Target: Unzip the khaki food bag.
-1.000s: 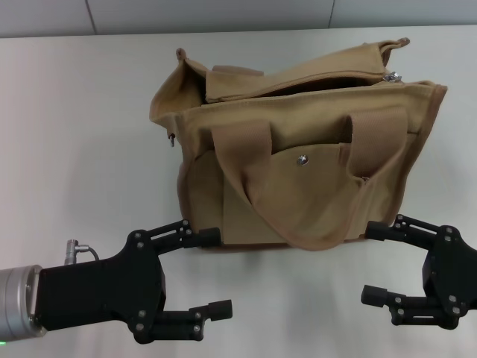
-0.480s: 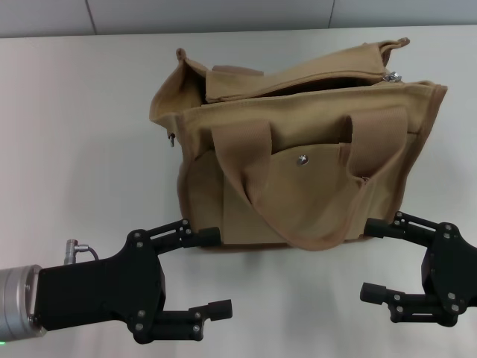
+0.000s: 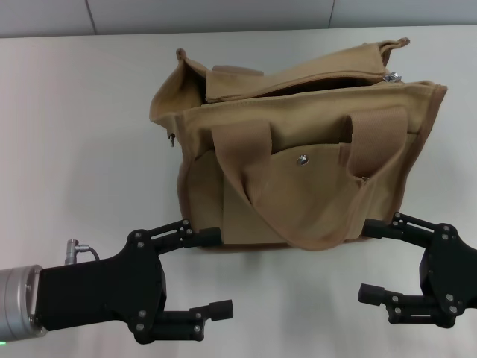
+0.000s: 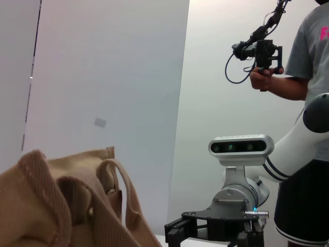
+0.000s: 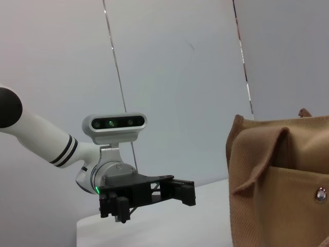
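Observation:
The khaki food bag point(image 3: 298, 156) stands upright in the middle of the white table, its front pocket with a silver snap point(image 3: 302, 159) facing me. Its top gapes along most of its length, and the zipper pull point(image 3: 393, 77) lies at the far right end. Part of the bag also shows in the left wrist view point(image 4: 67, 206) and the right wrist view point(image 5: 280, 180). My left gripper point(image 3: 212, 272) is open near the bag's front left bottom corner. My right gripper point(image 3: 373, 261) is open near the front right bottom corner. Neither holds anything.
The white table point(image 3: 82, 134) stretches around the bag, with a grey wall strip point(image 3: 223, 15) at the back. A person holding the handle of a black jointed arm stands beyond the right arm in the left wrist view.
The right gripper has not moved. The left gripper and the bag have not moved.

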